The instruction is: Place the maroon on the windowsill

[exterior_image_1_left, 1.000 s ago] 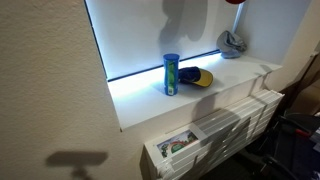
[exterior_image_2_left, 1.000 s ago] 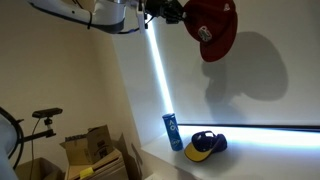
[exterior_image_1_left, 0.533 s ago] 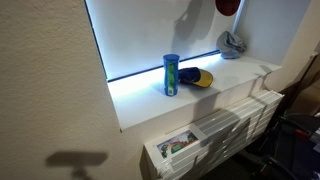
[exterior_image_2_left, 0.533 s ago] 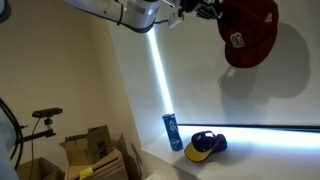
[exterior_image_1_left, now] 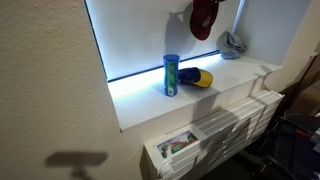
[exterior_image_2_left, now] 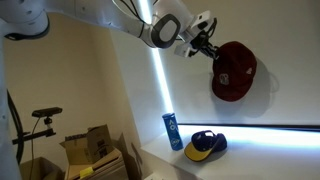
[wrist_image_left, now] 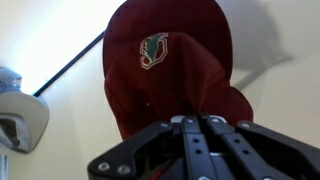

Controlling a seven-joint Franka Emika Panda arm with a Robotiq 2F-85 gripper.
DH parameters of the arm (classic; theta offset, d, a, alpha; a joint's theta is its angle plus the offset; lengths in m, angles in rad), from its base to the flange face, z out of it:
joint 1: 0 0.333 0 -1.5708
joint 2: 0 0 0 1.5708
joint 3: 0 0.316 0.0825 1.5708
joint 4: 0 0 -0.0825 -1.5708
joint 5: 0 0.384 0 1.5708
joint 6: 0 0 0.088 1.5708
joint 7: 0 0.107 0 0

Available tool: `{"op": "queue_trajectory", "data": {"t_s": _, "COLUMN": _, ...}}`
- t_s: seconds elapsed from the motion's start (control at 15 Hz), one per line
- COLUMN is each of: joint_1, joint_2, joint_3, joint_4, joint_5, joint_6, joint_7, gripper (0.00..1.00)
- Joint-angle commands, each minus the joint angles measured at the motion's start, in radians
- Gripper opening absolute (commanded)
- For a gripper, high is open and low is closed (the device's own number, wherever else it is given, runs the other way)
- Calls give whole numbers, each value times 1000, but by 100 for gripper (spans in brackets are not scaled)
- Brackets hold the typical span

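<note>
A maroon cap (exterior_image_2_left: 233, 72) is held aloft, well above the windowsill (exterior_image_1_left: 245, 72), pinched by its edge in closed jaws of gripper (exterior_image_2_left: 208, 52). If released w/o lowering, tall can (exterior_image_1_left: 171, 74) & blue cap (exterior_image_1_left: 198, 77) could be struck.

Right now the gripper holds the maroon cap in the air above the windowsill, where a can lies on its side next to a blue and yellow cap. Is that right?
Not quite: the can stands upright, as both exterior views show. The rest holds: the gripper holds the maroon cap in the air above the windowsill, and the can is next to the blue and yellow cap.
</note>
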Motion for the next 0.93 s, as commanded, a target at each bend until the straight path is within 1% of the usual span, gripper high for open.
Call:
{"op": "queue_trajectory", "data": {"t_s": 0.0, "joint_1": -59, "joint_2": 111, "joint_3": 18, "joint_4": 77, "joint_5": 137, "joint_6": -59, "joint_7": -137, "gripper": 1}}
{"op": "queue_trajectory", "data": {"t_s": 0.07, "joint_1": -72, "joint_2": 136, "joint_3": 19, "joint_4": 83, "joint_5": 166, "joint_6": -67, "joint_7": -164, "gripper": 1}}
{"op": "queue_trajectory", "data": {"t_s": 0.2, "joint_1": -91, "joint_2": 177, "joint_3": 10, "joint_4": 89, "joint_5": 173, "joint_6": -90, "joint_7": -165, "gripper": 1}}
{"op": "queue_trajectory", "data": {"t_s": 0.4, "joint_1": -109, "joint_2": 227, "joint_3": -3, "joint_4": 90, "joint_5": 139, "joint_6": -146, "joint_7": -129, "gripper": 1}}
{"op": "queue_trajectory", "data": {"t_s": 0.47, "joint_1": -186, "joint_2": 232, "joint_3": 72, "joint_4": 85, "joint_5": 66, "joint_6": -148, "joint_7": -75, "gripper": 1}}
{"op": "queue_trajectory", "data": {"t_s": 0.67, "joint_1": -205, "joint_2": 276, "joint_3": 74, "joint_4": 89, "joint_5": -67, "joint_6": -146, "joint_7": 49, "gripper": 1}}
{"op": "queue_trajectory", "data": {"t_s": 0.87, "joint_1": -211, "joint_2": 304, "joint_3": 62, "joint_4": 103, "joint_5": -186, "joint_6": -178, "joint_7": 178, "gripper": 1}}
